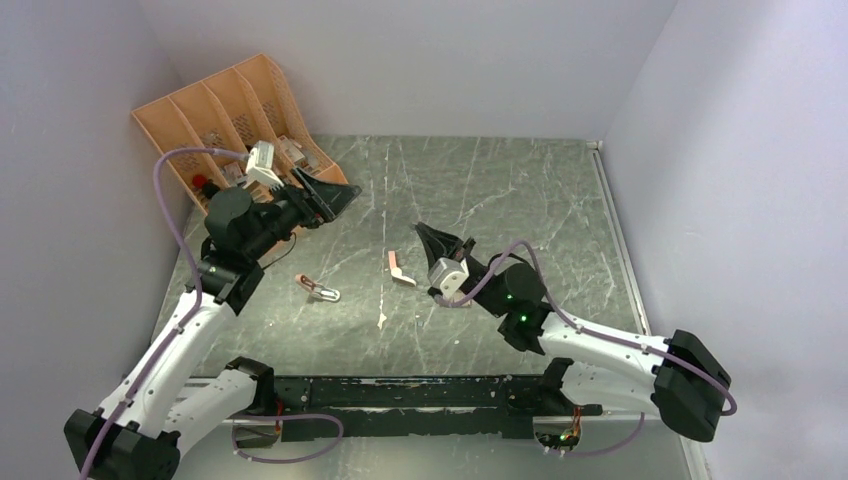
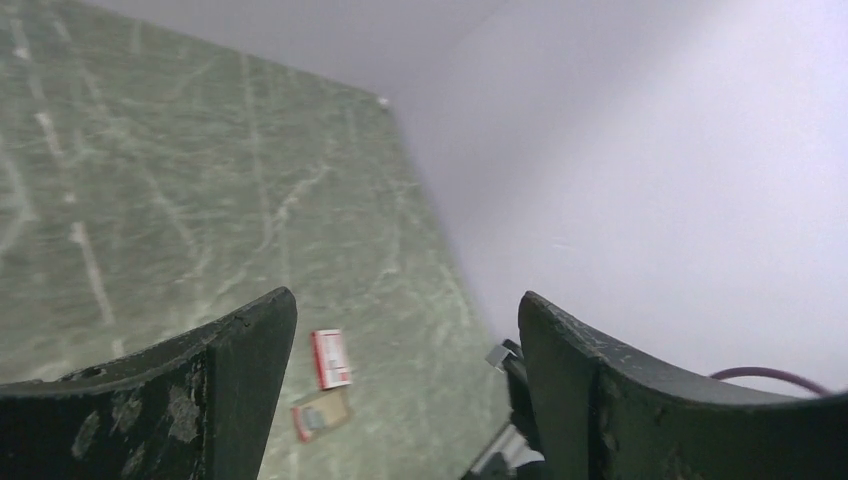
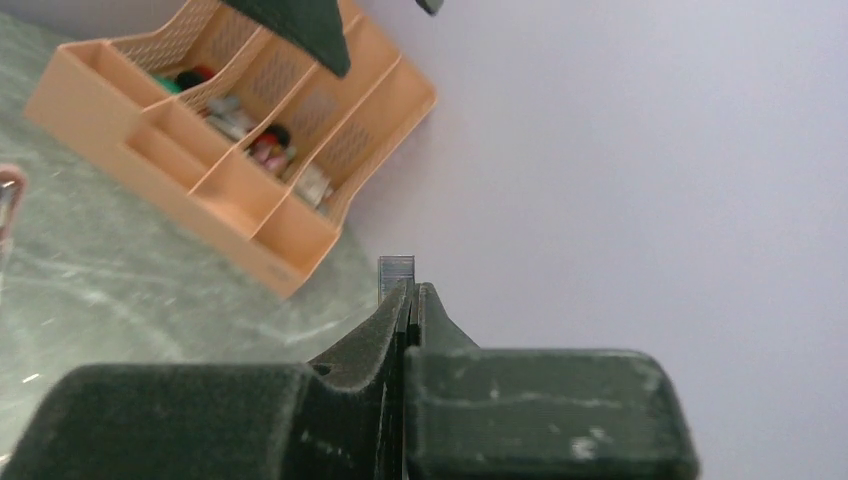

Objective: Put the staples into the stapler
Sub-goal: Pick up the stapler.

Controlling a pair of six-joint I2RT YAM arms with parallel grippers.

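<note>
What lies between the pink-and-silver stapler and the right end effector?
In the top view, one small bent pink piece lies between the pink-and-silver stapler and the black right end effector; otherwise bare green marbled tabletop.

Pink stapler [image 3: 8, 205]: cut off by left picture edge.
Organizer [image 3: 285, 240] contents: blurred, unidentifiable.
Staples [image 3: 396, 268]: lower part hidden inside right end effector [image 3: 413, 290].

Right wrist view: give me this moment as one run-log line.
phase: staple strip held, not yet loaded | right gripper: shut on staple strip | left gripper: open, empty, by organizer | pink stapler: on table
</note>
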